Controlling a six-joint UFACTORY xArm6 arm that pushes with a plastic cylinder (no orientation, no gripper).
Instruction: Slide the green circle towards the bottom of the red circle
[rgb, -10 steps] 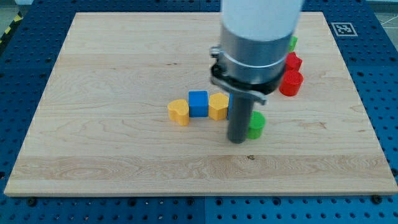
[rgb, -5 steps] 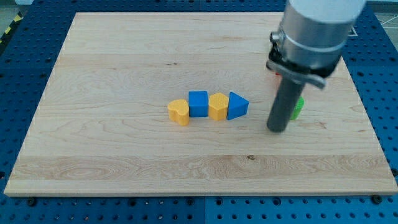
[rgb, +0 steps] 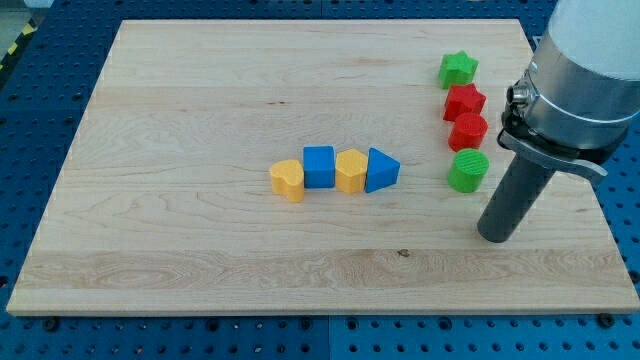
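The green circle (rgb: 467, 171) stands on the board right under the red circle (rgb: 468, 132), nearly touching it. A red star (rgb: 463, 101) and a green star (rgb: 458, 69) sit above them in the same column. My tip (rgb: 495, 237) rests on the board below and to the right of the green circle, a short gap apart from it.
A row of blocks lies mid-board: a yellow heart (rgb: 287, 180), a blue square (rgb: 319, 166), a yellow hexagon (rgb: 351, 170) and a blue triangle (rgb: 380, 170). The board's right edge (rgb: 575, 160) is close to the rod.
The green circle has gone right and up, from beside the blue triangle to just under the red circle. My tip has moved right and drawn off below it.
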